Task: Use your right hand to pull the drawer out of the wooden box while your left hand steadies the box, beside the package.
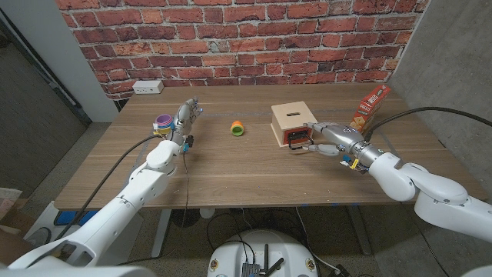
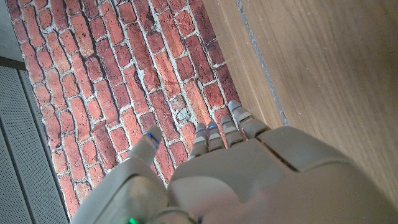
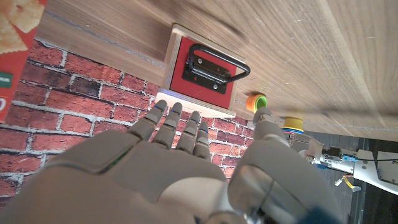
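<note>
The right hand [image 1: 327, 144] is reaching, fingers spread and empty, toward the red drawer's [image 3: 204, 68] stiff black handle [image 3: 219, 65], the likely hold, while the light-looking wooden box [image 1: 290, 117] is sitting unsteadied, the left hand [image 1: 184, 117] waiting open well apart.

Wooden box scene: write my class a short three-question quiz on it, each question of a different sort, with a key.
1. True or false: the right hand already grips the black handle of the red drawer.
2. Which is nearest the left hand? A) the wooden box B) the purple and yellow stack C) the cracker package
3. Fill in: the green and orange ring lies between the stack and the ____.

Key
1. False: its fingers are spread, just short of the handle.
2. B
3. wooden box
</note>
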